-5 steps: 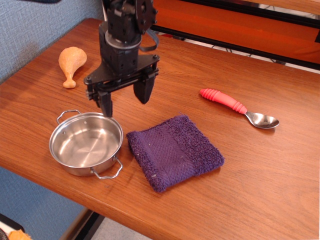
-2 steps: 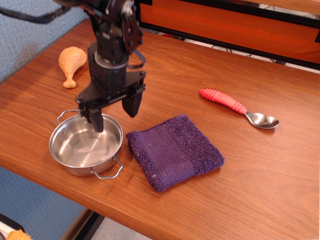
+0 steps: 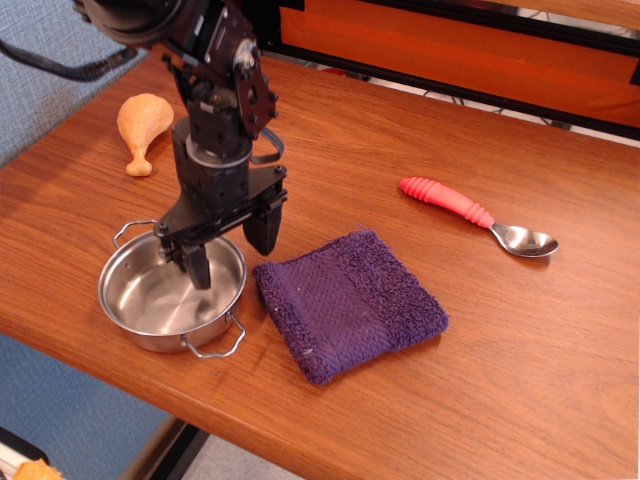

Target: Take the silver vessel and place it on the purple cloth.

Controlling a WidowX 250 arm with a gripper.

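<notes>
Worktop (image 3: 420,140): and here's the wide brown wood-grain surface, carrying everything in play, its front edge running diagonally across the bottom of the view.
Arm: big black robot arm coming in from the top left, wrist pointed down over the left side of the worktop.
Purple cloth (image 3: 350,303): dark purple towel lying flat near the front edge, fuzzy border, flatter woven band through the middle, nothing on top of it.
Silver vessel (image 3: 160,310): shiny shallow pan sitting on the worktop just left of the purple cloth, close beside it but not on it, one wire loop handle at the back left, one at the front right.
Gripper (image 3: 228,244): right over the pan's far-right rim, fingers spread wide and holding nothing.
Fingers (image 3: 197,264): the left one is dipping inside the bowl of the pan, the right one hangs outside the rim, between pan and cloth, so they straddle the wall.
Spoon (image 3: 478,215): red ribbed handle, metal bowl, lying well off to the right.
Drumstick (image 3: 142,128): tan toy chicken leg at the back left, behind the arm.
</notes>
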